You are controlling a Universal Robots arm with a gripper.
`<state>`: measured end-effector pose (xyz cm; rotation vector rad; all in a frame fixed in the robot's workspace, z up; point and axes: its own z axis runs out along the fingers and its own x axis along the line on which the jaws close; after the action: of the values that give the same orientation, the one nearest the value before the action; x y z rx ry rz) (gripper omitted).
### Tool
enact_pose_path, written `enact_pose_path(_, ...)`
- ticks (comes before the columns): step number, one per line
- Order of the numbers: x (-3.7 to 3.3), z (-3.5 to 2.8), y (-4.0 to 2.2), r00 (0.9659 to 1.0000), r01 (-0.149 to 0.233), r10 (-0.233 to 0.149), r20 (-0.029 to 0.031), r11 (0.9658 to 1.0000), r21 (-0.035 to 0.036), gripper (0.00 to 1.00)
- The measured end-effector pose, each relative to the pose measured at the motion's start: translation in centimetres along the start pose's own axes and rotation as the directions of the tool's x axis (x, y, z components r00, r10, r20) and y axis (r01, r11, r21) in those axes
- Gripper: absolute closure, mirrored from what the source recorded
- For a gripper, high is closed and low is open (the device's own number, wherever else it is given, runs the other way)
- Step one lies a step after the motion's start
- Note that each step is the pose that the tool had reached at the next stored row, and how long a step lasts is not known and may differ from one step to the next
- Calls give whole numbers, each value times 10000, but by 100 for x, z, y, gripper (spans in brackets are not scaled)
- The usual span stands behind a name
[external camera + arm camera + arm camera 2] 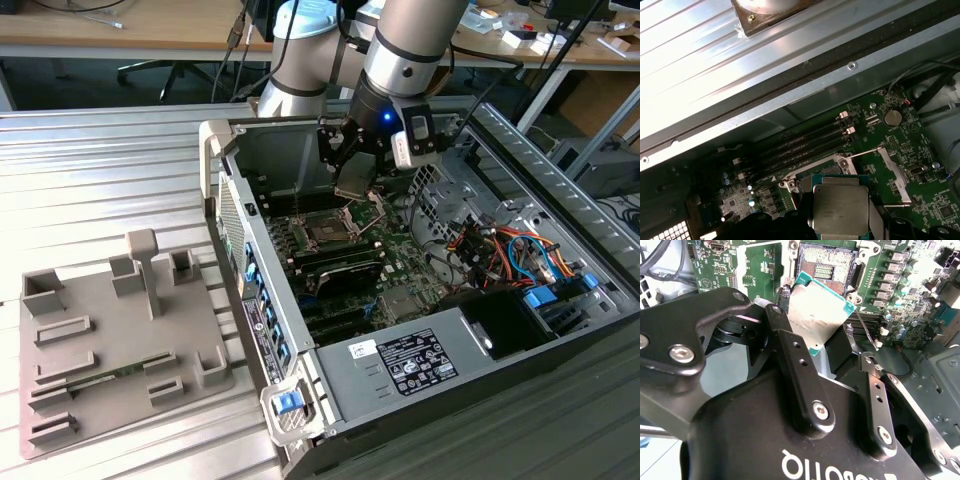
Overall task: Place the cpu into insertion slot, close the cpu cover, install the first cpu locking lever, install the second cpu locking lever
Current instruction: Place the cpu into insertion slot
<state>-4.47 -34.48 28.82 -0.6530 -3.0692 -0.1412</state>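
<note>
My gripper (352,172) hangs inside an open computer case, shut on the cpu (356,186), a thin square silver chip held tilted by its edges. The chip is above and a little to the exterior view's right of the insertion slot (328,232), not touching it. In the second wrist view the black fingers (785,340) clamp the cpu (821,312) short of the open dark insertion slot (827,265). In the first wrist view the cpu (840,207) hides most of the insertion slot (837,161). The cpu cover (896,172) stands swung open beside it, with a thin lever (865,152) raised.
The case walls (225,190) ring the green motherboard (400,262). Black memory slots (805,142) run beside the socket. Coloured cables (505,250) and a grey power supply (420,360) fill the exterior view's right. A grey fixture tray (110,340) lies outside the case on the metal table.
</note>
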Motion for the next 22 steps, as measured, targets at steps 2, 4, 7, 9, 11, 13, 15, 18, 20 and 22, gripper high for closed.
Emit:
enact_pose_path(2,0,1,0,10000,-28,28,3,10000,-1,45)
enact_pose_path(4,0,2,0,10000,-57,57,5,10000,-1,45)
enact_pose_path(7,0,2,0,9999,-112,112,10,9999,-2,45)
enact_pose_path(9,0,3,0,9999,-150,150,13,9999,-3,45)
enact_pose_path(11,0,4,0,9998,-174,174,15,9998,-3,45)
enact_pose_path(13,0,5,0,9998,-202,202,18,9998,-4,45)
enact_pose_path(15,0,6,0,9997,-228,228,20,9997,-5,45)
enact_pose_path(18,0,7,0,9997,-253,253,22,9997,-5,45)
enact_pose_path(20,0,7,-1,9996,-273,273,25,9996,-5,45)
enact_pose_path(22,0,8,-1,9996,-289,289,26,9996,-6,45)
